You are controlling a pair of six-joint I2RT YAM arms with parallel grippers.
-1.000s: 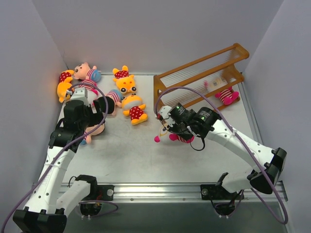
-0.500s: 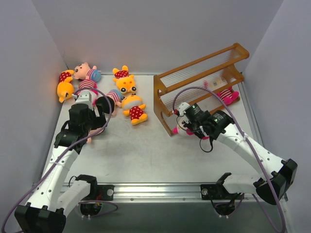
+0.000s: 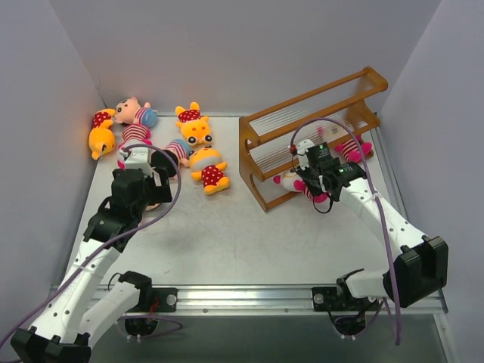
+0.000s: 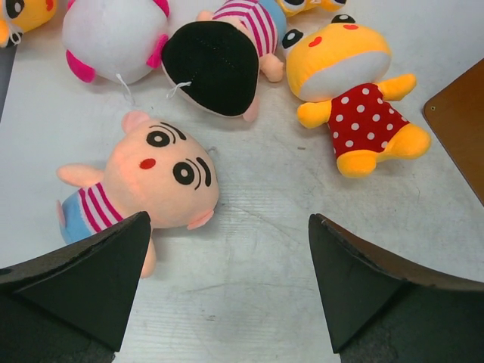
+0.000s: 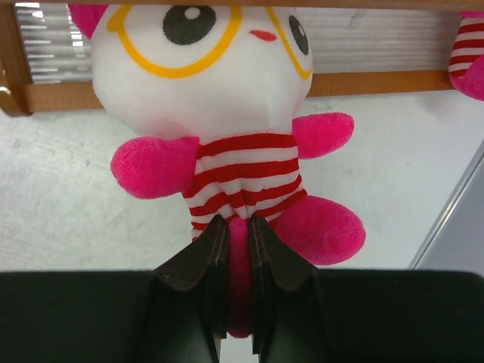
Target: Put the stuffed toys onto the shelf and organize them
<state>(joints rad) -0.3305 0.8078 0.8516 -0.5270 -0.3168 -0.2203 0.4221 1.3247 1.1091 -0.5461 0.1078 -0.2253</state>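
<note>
left arm (image 3: 94, 242): elbow bent, reaching forward | left gripper (image 4: 228, 227): jaws wide apart, facing forward and slightly down | right arm (image 3: 378, 215): stretched forward, leaning inward | right gripper (image 5: 233, 227): jaws pinched on toy (image 5: 227, 162)

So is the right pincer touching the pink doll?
Touching. The right wrist view shows the right pincer shut on the pink doll, with the doll's lower end squeezed inside it.

Looking for writing now, and there's none to read: no legible text on the stuffed toys (image 4: 162, 178), the white-faced striped doll (image 5: 227, 136), the shelf (image 3: 314, 98) or the counter (image 3: 227, 234).
</note>
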